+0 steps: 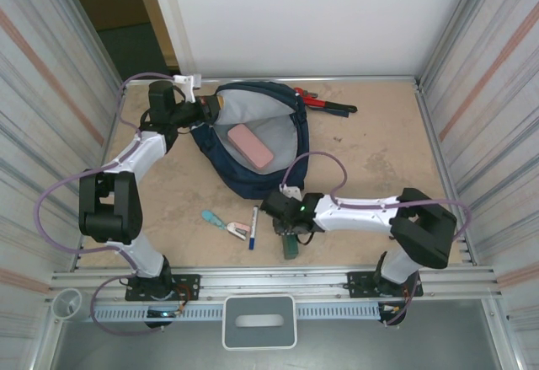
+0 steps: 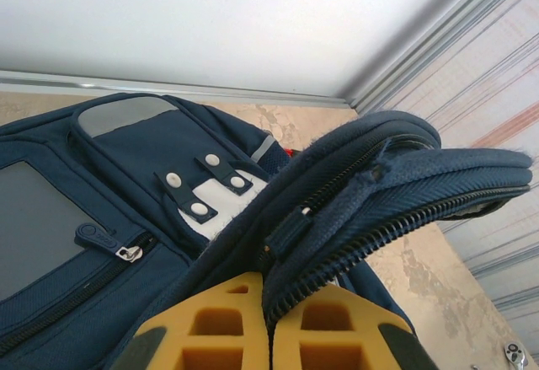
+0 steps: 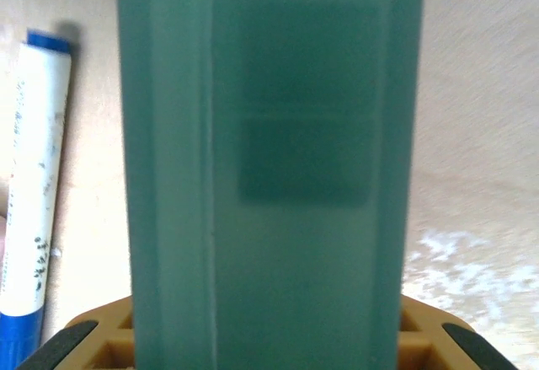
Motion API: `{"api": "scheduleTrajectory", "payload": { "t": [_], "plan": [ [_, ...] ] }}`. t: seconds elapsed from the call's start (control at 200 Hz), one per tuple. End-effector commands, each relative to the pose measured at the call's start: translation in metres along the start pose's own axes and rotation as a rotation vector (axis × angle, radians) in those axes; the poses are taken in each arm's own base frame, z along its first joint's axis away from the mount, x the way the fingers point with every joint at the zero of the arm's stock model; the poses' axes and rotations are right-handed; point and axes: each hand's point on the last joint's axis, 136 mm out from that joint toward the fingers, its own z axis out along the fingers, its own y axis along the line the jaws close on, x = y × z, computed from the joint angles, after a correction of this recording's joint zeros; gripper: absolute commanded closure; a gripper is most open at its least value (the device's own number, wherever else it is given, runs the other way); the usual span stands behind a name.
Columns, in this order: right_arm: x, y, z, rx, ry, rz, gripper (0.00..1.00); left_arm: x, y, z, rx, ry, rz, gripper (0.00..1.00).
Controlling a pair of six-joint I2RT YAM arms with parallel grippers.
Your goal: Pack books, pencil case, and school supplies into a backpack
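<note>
Backpack [image 1: 246, 183]: navy, open, lying at 12 o'clock on table [image 1: 379, 151]; pink pencil case [image 1: 251, 146] inside.
Left fingers [image 2: 215, 340]: clenched on the backpack's zippered rim, at its 10 o'clock edge.
Right fingers [image 3: 97, 345]: grasping slim green book [image 3: 269, 176], at 6 o'clock.
White marker [image 1: 253, 228], teal-and-pink stapler [image 1: 214, 219]: on table, 9 o'clock of the book.

Right gripper [image 3: 265, 355] clasps a green book [image 3: 269, 151], blurred at close range, with a darker patch, possibly a label. Marker [image 3: 38, 176] lies left on the table [image 3: 476, 134].
</note>
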Motion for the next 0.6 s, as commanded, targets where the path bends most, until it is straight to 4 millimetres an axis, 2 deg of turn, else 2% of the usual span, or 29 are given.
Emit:
{"api": "scheduleTrajectory", "payload": {
  "t": [0.0, 0.115, 0.18, 0.291, 0.396, 0.481, 0.596],
  "plan": [
    [-0.05, 0.004, -0.04, -0.115, -0.091, -0.063, 0.88, -0.016, -0.024, -0.002, 0.066, -0.035, 0.051, 1.0],
    [-0.093, 0.024, -0.075, -0.393, -0.099, -0.087, 0.88, -0.014, -0.032, -0.003, 0.095, -0.04, 0.065, 1.0],
    [-0.124, 0.036, -0.093, -0.557, -0.128, -0.057, 0.86, -0.015, -0.032, -0.002, 0.083, -0.042, 0.058, 1.0],
    [-0.176, 0.042, -0.103, -0.629, -0.178, -0.046, 0.86, -0.018, -0.031, -0.002, 0.074, -0.048, 0.038, 1.0],
    [-0.219, 0.036, -0.087, -0.518, -0.243, -0.117, 0.84, -0.02, -0.034, 0.0, 0.079, -0.047, 0.03, 1.0],
    [-0.249, 0.025, -0.058, -0.363, -0.304, -0.247, 0.85, -0.02, -0.036, 0.0, 0.083, -0.041, 0.028, 1.0],
    [-0.27, 0.032, -0.03, -0.298, -0.35, -0.439, 0.83, -0.02, -0.036, 0.002, 0.075, -0.028, 0.017, 1.0]
  ]
}}
